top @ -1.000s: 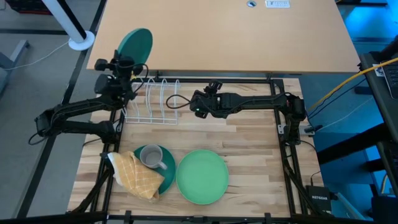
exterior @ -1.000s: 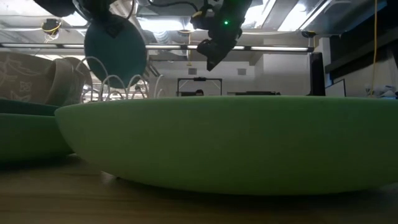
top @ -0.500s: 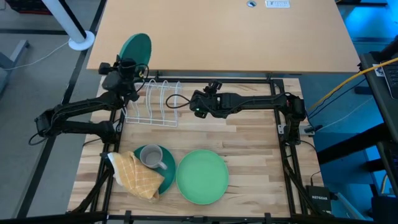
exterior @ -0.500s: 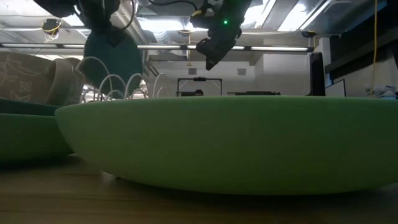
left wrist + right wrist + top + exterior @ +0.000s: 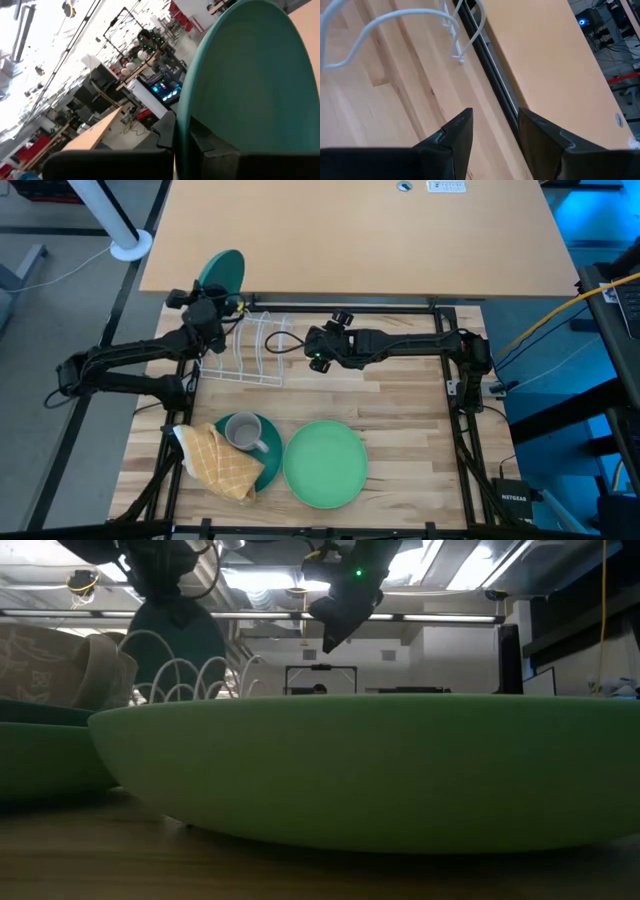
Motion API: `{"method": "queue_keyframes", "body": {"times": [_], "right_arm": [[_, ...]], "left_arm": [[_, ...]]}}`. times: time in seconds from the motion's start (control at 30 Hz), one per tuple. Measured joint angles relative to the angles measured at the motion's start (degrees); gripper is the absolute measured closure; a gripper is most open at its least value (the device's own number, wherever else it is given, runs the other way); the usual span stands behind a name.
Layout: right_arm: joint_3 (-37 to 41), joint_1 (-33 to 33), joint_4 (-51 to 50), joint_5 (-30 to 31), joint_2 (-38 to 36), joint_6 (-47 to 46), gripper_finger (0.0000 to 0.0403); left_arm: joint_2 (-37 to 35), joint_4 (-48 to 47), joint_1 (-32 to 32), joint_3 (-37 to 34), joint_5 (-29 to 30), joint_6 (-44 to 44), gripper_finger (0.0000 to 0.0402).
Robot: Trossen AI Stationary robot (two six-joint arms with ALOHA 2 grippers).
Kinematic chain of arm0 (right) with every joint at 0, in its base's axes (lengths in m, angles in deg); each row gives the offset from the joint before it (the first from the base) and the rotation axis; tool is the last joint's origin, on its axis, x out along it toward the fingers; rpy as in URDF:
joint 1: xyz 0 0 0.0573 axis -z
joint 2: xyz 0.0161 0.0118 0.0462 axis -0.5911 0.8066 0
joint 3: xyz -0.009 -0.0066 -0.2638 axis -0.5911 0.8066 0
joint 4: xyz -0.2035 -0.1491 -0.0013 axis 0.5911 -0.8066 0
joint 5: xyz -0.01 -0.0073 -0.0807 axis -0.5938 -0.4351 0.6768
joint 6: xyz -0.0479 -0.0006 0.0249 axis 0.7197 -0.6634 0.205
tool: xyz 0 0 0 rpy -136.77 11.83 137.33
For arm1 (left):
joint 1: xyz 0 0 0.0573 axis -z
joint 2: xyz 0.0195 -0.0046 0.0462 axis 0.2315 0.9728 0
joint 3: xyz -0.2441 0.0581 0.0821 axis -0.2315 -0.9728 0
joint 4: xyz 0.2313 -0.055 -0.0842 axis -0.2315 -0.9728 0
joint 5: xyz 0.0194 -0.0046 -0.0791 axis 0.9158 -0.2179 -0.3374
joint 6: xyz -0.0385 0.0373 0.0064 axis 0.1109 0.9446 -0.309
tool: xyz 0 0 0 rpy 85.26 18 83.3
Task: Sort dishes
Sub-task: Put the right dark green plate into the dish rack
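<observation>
Three plates total: a dark teal plate (image 5: 222, 269) clamped on edge in the left gripper (image 5: 213, 302) above the white wire rack (image 5: 247, 350), a light green plate (image 5: 325, 463) flat on the desk (image 5: 400, 420), and another teal plate (image 5: 270, 463) under the one grey mug (image 5: 243, 434) and yellow checked cloth (image 5: 217, 462). Right gripper (image 5: 318, 350) hangs empty beside the rack, fingers apart. "NETGEAR" is printed on a box (image 5: 513, 501).

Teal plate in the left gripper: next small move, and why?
Probably lower it further into a slot. The left gripper is shut on the teal plate, held on edge above the far-left end of the white wire rack, not yet seated. The right gripper waits open beside it.
</observation>
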Motion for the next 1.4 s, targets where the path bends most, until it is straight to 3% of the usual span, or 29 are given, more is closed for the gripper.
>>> {"method": "queue_keyframes", "body": {"times": [0.33, 0.5, 0.83, 1.2, 1.4], "right_arm": [[0.00, 0.00, -0.04, -3.04, -0.02, 0.01, 0.0244], [0.00, 0.00, 1.44, -9.07, -0.01, 0.23, 0.0244], [-0.09, 0.00, 15.88, -23.29, 5.38, 2.88, 0.0244], [-0.07, -0.73, 20.50, -26.33, 8.04, -1.59, 0.0244], [-0.07, -0.39, 23.64, -24.91, 8.04, -1.66, 0.0244]], "left_arm": [[0.00, -6.61, 4.78, 0.00, -0.54, 1.93, 0.0400], [0.00, -14.59, 6.08, 0.00, -0.53, -3.42, 0.0398], [0.00, -27.73, 6.90, 0.00, -0.50, -13.26, 0.0399], [0.00, -35.70, 6.90, 0.00, -0.52, -20.90, 0.0398], [0.00, -39.06, 6.88, 0.00, -0.41, -25.19, 0.0399]]}}
